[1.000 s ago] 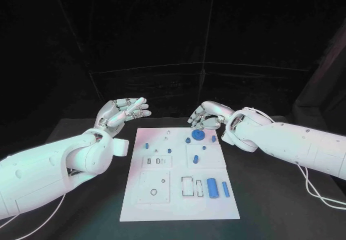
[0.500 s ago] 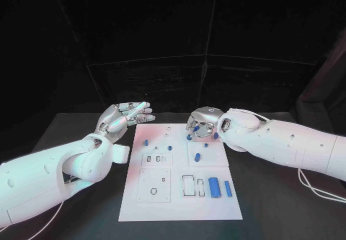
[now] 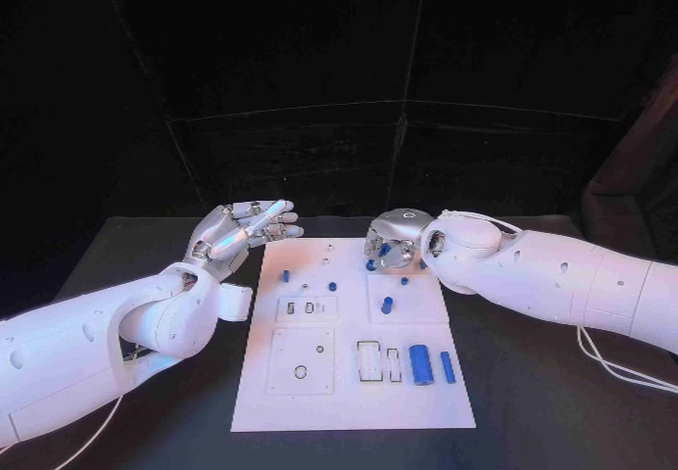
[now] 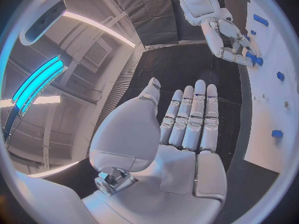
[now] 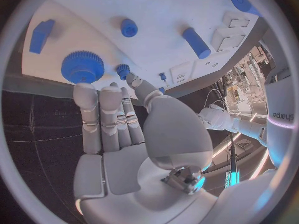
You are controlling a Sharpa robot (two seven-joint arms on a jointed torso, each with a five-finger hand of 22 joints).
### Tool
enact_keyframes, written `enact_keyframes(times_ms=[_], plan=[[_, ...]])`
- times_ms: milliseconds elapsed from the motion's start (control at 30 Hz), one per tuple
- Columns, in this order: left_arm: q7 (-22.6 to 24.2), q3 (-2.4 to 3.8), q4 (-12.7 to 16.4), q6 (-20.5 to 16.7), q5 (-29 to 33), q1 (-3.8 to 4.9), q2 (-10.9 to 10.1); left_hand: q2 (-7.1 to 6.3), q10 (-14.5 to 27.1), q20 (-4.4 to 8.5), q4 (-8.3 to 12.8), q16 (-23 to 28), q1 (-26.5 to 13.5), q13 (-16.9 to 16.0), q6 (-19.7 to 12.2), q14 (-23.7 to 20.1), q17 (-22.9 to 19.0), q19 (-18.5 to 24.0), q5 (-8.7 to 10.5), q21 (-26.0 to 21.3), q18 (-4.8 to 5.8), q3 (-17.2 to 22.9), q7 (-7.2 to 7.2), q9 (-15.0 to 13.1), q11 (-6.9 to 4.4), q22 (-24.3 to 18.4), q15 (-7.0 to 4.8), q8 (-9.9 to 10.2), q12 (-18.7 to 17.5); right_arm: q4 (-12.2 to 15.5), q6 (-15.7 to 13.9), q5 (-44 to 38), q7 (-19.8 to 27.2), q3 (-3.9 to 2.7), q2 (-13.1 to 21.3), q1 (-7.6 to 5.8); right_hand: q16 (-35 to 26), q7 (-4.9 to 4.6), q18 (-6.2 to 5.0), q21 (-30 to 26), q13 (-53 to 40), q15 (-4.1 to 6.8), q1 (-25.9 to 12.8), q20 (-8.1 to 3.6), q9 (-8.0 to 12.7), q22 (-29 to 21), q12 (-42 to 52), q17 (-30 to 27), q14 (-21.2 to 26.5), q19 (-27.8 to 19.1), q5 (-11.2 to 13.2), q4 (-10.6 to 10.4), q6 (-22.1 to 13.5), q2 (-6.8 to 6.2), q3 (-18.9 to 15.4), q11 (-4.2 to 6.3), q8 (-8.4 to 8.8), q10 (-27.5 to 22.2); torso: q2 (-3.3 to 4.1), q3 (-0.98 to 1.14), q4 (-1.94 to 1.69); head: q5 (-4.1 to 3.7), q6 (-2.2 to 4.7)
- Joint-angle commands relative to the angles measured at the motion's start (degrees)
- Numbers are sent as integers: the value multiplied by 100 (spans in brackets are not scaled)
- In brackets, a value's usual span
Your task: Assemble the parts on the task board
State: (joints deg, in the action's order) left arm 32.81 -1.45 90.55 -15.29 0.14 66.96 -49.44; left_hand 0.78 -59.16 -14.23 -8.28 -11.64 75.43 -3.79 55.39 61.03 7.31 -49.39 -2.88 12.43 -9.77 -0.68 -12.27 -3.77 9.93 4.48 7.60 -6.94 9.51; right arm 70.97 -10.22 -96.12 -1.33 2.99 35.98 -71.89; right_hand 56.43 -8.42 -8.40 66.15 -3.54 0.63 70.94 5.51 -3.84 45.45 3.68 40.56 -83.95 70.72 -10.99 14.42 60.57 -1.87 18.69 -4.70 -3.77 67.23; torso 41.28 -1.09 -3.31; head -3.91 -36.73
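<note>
Step in hand, as judged: reaching for a part at the board's far end. Right hand hovered over the gear, fingers bent, together, holding nothing. Left hand hung open beside the board, empty. Next move called for lowering and curling round the gear. Against a second earlier, the right hand had swung in over the board; left barely shifted.

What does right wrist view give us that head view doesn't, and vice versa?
Right wrist view: the blue gear close up, toothed rim clear, right hand's fingertips just short of it.
Head view: the whole task board, including the large blue cylinder and thin blue bar at its near end, plus the left hand off the board's far left corner, fingers apart, holding nothing.
Both: right hand over the board's far end; small blue pegs.
</note>
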Motion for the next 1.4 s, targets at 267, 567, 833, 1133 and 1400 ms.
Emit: enact_keyframes(times_ms=[267, 567, 833, 1133, 1400], plan=[[-13, 3, 56, 113, 18, 11, -31, 37, 50, -24, 34, 44, 26, 6, -16, -41, -10, -6, -1, -40, -82, -13, -52, 8, -5, -9, 17, 35, -27, -103, 358, -112, -81, -6, -91, -15, 749, 11, 159, 576, -2, -35, -11, 16, -4, 810, -12, 781, -159, 278, 69, -116, -20, -18, 264, -10, 2, -39, 51, -4, -13, -12, -23], [-28, 3, 58, 124, 18, 12, -56, 37, 66, -28, 49, 61, 23, 7, -28, -46, -11, -13, -1, -53, -82, -30, -62, 9, 4, -18, 22, 54, -43, -158, 545, -111, -40, -6, -160, -15, 954, 11, 184, 731, -4, -33, 7, 20, -10, 1001, -8, 955, -141, 311, 81, -182, 45, -8, 429, -4, -6, 32, 78, -7, -15, -19, -65], [-39, 3, 42, 118, 18, 12, -67, 40, 81, -31, 59, 71, 23, 8, -38, -46, -12, -19, -1, -62, -82, -39, -69, 9, 11, -25, 25, 68, -55, -147, 371, -99, 47, -5, -149, -15, 1090, 18, 205, 841, -10, -25, -2, 18, -22, 1154, 6, 1078, -134, 347, 93, -259, 137, 4, 525, 11, -30, 117, 88, -10, -17, -10, -69], [-60, 3, 35, 118, 18, 12, -95, 41, 92, -32, 68, 77, 23, 9, -45, -44, -12, -24, 0, -68, -82, -47, -73, 9, 15, -29, 27, 78, -64, 45, -544, 66, 133, -56, -24, -15, 1297, 43, 267, 1087, -25, 19, 38, -18, -62, 1538, 31, 1268, -137, 506, 75, -390, 408, 67, 703, 71, -98, 420, 102, -20, -16, 10, -25], [-75, 4, 16, 136, 18, 15, -99, 40, 103, -34, 76, 84, 21, 10, -53, -43, -12, -28, 0, -75, -82, -57, -78, 10, 19, -33, 30, 89, -73, -78, -835, 115, -77, -195, -221, -55, 1314, 39, 272, 1108, -22, 18, 29, -21, -62, 1568, 18, 1276, -133, 513, 95, -413, 419, 52, 715, 72, -90, 430, 117, -21, -35, 11, 40]])
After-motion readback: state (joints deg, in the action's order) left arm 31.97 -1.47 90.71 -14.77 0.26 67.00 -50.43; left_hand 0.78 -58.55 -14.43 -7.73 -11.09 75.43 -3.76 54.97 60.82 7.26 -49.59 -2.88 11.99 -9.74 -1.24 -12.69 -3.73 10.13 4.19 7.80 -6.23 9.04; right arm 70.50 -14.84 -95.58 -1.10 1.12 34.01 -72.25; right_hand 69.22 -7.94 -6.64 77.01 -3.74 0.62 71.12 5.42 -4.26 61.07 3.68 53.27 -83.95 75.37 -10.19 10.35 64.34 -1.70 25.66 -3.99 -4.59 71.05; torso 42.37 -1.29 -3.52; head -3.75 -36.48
